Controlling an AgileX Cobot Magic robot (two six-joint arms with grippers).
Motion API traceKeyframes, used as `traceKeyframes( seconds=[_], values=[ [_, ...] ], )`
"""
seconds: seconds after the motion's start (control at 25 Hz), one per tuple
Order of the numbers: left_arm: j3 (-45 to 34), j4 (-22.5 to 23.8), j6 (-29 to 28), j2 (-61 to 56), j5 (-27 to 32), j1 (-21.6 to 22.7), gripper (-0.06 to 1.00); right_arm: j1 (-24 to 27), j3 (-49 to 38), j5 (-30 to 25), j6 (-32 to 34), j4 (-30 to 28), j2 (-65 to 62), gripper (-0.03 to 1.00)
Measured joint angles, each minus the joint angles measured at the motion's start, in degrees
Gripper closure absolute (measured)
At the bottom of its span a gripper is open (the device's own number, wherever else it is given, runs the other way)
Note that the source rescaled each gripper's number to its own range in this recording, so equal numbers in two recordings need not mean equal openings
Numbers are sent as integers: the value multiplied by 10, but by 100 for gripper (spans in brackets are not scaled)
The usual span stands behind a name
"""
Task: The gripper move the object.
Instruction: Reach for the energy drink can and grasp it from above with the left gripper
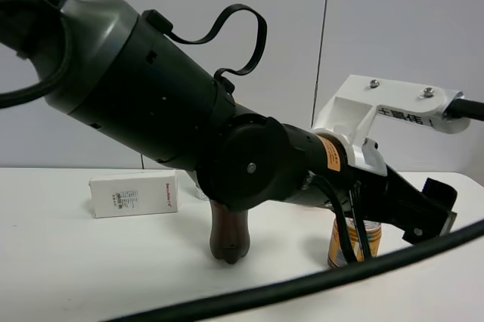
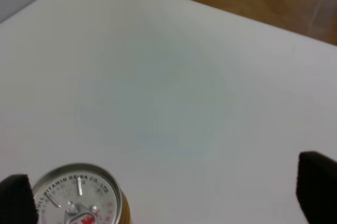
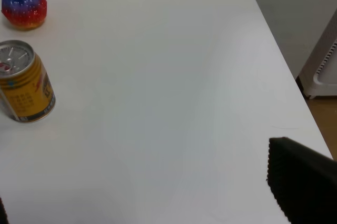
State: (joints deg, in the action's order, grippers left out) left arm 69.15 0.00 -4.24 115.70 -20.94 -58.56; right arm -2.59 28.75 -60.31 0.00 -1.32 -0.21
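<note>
The gold-orange can (image 1: 367, 240) stands upright on the white table (image 1: 91, 261), partly hidden behind black cables. My left gripper (image 1: 432, 210), at the end of the dark arm that crosses the exterior view, hovers just right of the can and above it. In the left wrist view the gripper (image 2: 168, 197) is open wide and holds nothing. The can's silver top (image 2: 79, 197) lies between the fingers, close to one fingertip (image 2: 16, 200). My right gripper (image 3: 152, 205) is open and empty, far from the can (image 3: 25, 84).
The dark base of the cola bottle (image 1: 229, 235) stands left of the can, its top hidden by the arm. A white box (image 1: 134, 193) lies at the back left. A red-blue ball (image 3: 23, 6) sits beyond the can. The table edge (image 3: 287, 71) is near.
</note>
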Motion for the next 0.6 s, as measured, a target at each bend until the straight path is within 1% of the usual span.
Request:
traceKeyframes(
  seconds=[0.28, 0.52, 0.6],
  values=[
    [0, 0, 0, 17, -5, 23, -6, 0, 0, 0, 0, 0, 0, -3],
    [0, 0, 0, 45, -6, 27, -6, 0, 0, 0, 0, 0, 0, -3],
    [0, 0, 0, 53, -15, 27, -6, 0, 0, 0, 0, 0, 0, -3]
  ],
)
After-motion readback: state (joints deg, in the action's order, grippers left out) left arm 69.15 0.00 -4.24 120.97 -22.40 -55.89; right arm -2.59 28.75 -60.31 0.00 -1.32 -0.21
